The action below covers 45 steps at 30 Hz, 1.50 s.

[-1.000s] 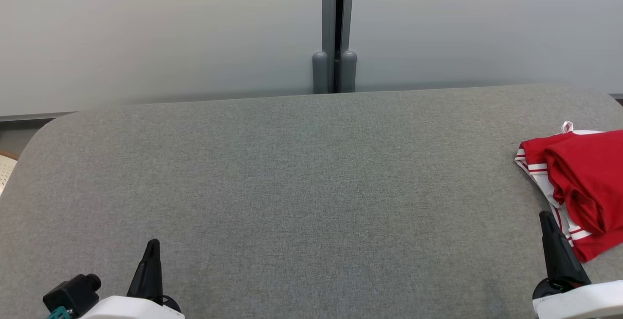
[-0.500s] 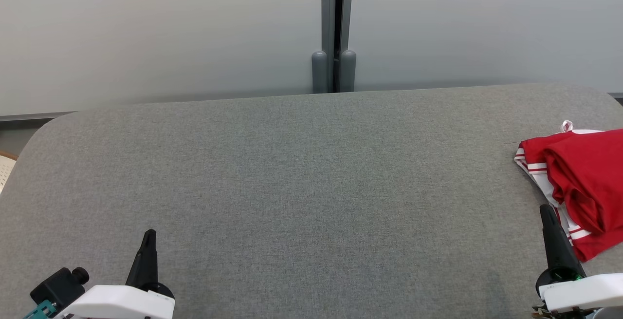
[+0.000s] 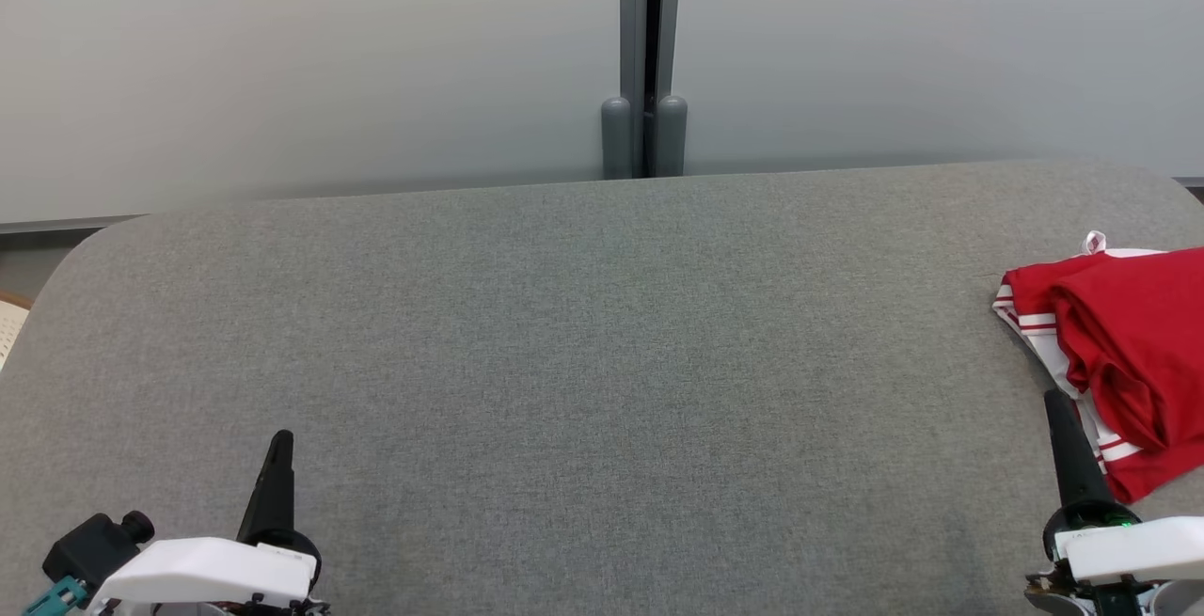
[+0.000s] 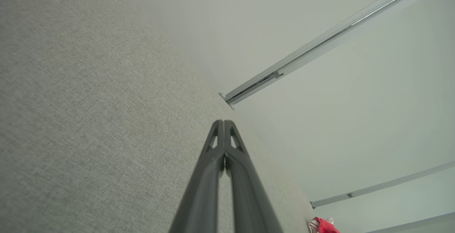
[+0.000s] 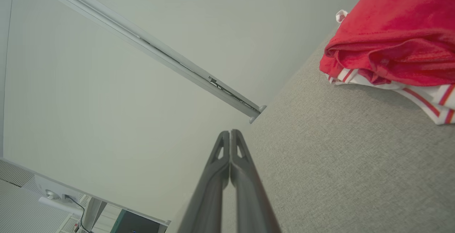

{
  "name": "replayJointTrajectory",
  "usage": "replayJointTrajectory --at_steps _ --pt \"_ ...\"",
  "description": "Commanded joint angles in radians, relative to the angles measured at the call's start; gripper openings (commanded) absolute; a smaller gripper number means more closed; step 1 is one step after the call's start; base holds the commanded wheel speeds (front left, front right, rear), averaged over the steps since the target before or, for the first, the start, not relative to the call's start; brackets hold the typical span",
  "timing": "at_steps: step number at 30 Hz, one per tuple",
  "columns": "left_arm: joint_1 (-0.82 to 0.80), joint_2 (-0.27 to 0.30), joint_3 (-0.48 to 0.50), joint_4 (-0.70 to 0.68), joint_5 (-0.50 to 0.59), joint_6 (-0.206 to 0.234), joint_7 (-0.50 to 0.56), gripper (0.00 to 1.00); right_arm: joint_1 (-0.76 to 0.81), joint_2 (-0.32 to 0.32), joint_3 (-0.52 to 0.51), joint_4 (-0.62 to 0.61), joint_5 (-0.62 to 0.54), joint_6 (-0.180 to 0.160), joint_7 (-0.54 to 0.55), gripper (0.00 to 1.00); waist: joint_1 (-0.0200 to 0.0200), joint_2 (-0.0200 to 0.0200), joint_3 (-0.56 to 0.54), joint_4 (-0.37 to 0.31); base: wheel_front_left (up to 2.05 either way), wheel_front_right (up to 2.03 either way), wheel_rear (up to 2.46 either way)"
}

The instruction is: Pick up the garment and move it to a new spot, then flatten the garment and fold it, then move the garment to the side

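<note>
One red garment (image 3: 1129, 334) with white striped trim lies loosely folded at the right edge of the grey desk (image 3: 602, 362). Two claws at the near edge, both pressed together, empty: the right claw (image 3: 1053, 404) just beside the garment, the left claw (image 3: 280, 442) well apart

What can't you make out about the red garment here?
- Garment, head view: cut off by the right edge, full shape unknown.
- Left wrist view: too small, cut by the bottom edge.
- Right wrist view: red folds hide most of the striped layer.
- Table: near edge below the head view.
</note>
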Motion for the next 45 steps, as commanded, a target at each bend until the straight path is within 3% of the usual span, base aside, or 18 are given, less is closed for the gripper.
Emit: replayJointTrajectory --at_steps 1,45 --pt "-0.036 0.0 0.015 -0.004 -0.032 -0.012 0.006 0.0 -0.026 -0.005 -0.005 0.0 0.036 0.0 0.005 0.0 0.0 -0.0001 0.0 0.0 0.0 0.0 0.0" --pt "-0.099 -0.05 0.118 0.042 -0.367 -0.102 0.103 0.0 -0.109 0.014 -0.026 0.118 0.416 0.0 0.027 0.0 0.0 -0.0001 0.005 -0.006 0.0 0.0 0.0"
